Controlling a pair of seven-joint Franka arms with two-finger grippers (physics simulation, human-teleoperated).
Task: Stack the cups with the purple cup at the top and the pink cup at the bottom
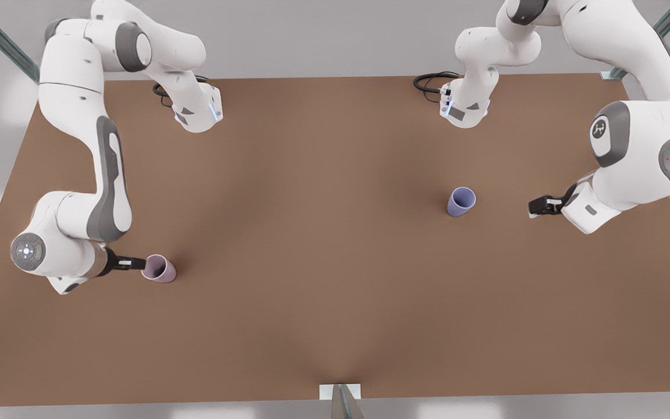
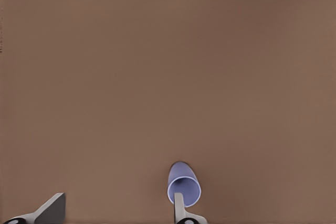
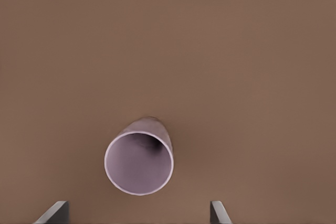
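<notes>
The pink cup (image 1: 159, 269) sits closest to me, upright on the bench (image 1: 335, 326), towards the front view's left and mouth up. My right pincer (image 1: 137, 263) is right at its rim. From the right wrist view I look down into the cup (image 3: 139, 162), which lies between and a little ahead of the two wide-spread fingers (image 3: 52, 212), so this pincer is open and holds nothing.

The purple cup (image 1: 461, 201) stands well apart from it, towards the front view's right and also upright. My left pincer (image 1: 535, 205) is beside it with a clear gap between them. It is open and empty too. In the left wrist view, one finger (image 2: 179, 208) lines up with the cup's (image 2: 184, 184) rim rather than straddling it.

I judge the step in hand to be taking hold of the pink cup. To do it well, I would centre the rim between the fingers, come down so both sit on the wall below the rim, and close gently, since a tapered cup may squirt out of a hard pinch. I would also keep it level. The left pincer needs a sideways shift before it can straddle the purple cup.

There is plenty of bare bench between the cups for building the stack. Both cups sit well in from every bench edge, and the arm bases are far back.
</notes>
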